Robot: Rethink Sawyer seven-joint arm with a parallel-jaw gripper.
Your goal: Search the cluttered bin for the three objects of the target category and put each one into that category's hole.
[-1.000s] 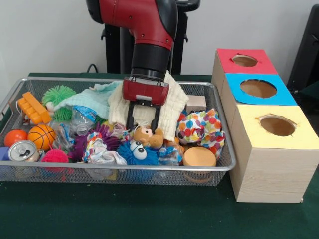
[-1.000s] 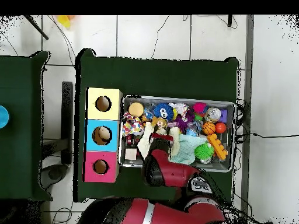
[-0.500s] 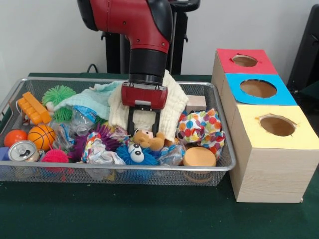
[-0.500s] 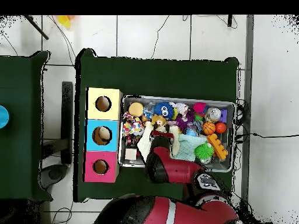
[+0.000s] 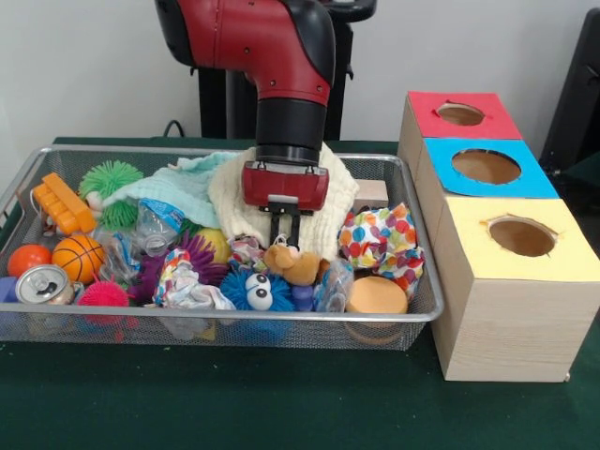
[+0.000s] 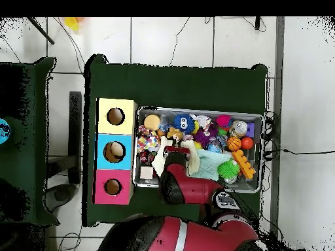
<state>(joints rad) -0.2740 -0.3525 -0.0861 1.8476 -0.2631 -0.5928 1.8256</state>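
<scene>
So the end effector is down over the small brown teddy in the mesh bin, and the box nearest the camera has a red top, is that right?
Not quite. In the front view the nearest box has a yellow top; the red-topped box is the farthest of the three. The end effector is indeed down over the brown teddy in the mesh bin.

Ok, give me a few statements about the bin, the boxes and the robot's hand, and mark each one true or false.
1. The hand sits closed just above the small brown teddy bear. True.
2. The yellow box stands farthest from the camera in the front view. False: the red box is farthest; yellow is nearest.
3. A mini basketball lies beside the tin can. True.
4. The wire bin stands on top of the boxes. False: it stands on the table beside them.
</scene>
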